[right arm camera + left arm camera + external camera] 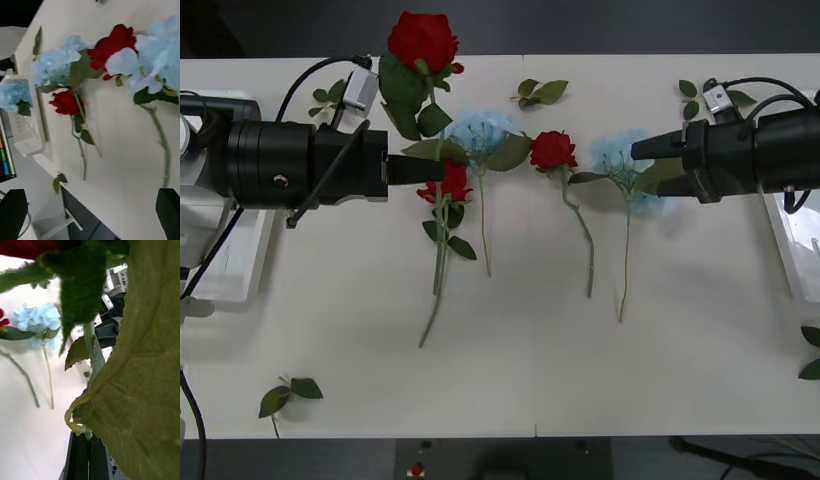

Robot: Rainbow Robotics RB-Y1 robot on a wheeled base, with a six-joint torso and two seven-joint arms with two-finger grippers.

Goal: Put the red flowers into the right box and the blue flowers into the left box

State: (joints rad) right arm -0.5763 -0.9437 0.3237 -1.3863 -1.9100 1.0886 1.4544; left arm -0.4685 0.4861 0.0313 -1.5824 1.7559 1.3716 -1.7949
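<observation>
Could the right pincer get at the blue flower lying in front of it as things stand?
Probably yes. The right pincer is open and empty, well above the blue flower, with nothing between them. The left pincer, shut on a rose, stays well clear.

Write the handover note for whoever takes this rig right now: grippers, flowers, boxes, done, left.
Left gripper: shut on a red rose, lifted above the table with its bloom toward the far edge; stem pinched between the black fingers.
Right gripper: open, hovering above the right-hand blue hydrangea, holding nothing.
On the table: two more red roses and another blue hydrangea.
Left box: holds one blue hydrangea. Right box: contents not visible.
Left to do: carry the held rose to the right box, then sort the two roses and two hydrangeas.
</observation>
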